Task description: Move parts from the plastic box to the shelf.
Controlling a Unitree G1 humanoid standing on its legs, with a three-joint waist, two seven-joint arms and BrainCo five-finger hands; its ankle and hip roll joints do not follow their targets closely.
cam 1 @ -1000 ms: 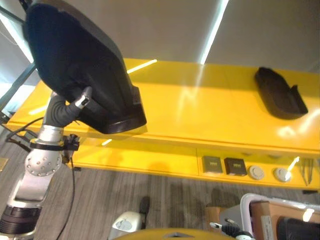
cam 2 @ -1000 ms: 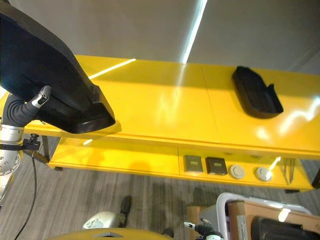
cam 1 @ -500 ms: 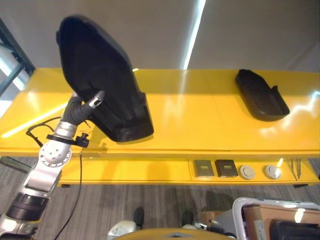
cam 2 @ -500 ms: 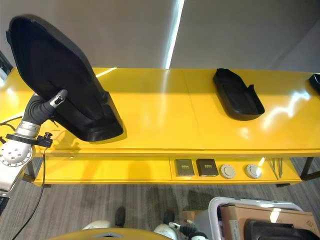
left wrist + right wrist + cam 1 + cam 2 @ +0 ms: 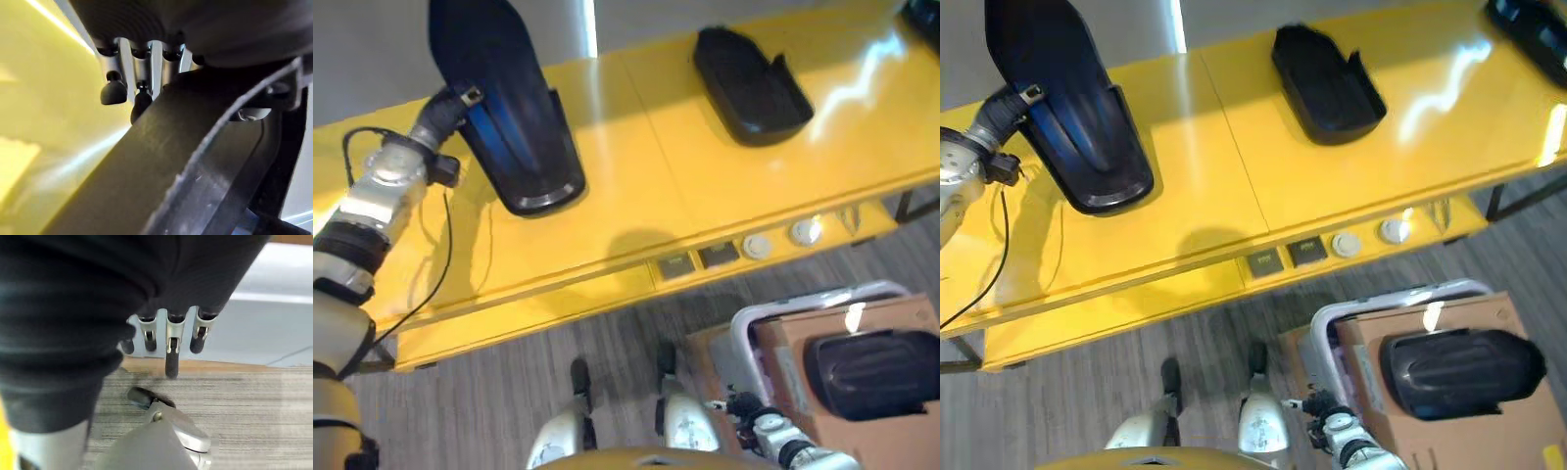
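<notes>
A large black moulded part (image 5: pixel 514 117) leans on the yellow shelf top (image 5: pixel 636 166) at the left, its lower end on the surface. My left hand (image 5: pixel 450 103) is shut on the part's edge; in the left wrist view its fingers (image 5: pixel 113 90) curl against the part's dark rim (image 5: pixel 195 161). A second black part (image 5: pixel 1324 83) lies flat further right on the shelf, and a third (image 5: pixel 1528 24) sits at the far right. Another black part (image 5: pixel 1459 372) lies on cardboard in the plastic box (image 5: pixel 1317 338) on the floor. My right hand (image 5: pixel 170 340) hangs relaxed and empty beside the box.
Two small black squares (image 5: pixel 1263 262) and two white discs (image 5: pixel 1345 244) sit on the shelf's lower tier. The plastic box stands on grey striped floor close to the shelf's front edge. The shelf top is bare between the first two parts.
The camera has swung right and down, bringing more of the box and of a third part into view. My left hand still holds the black part, now lower with its end on the shelf.
</notes>
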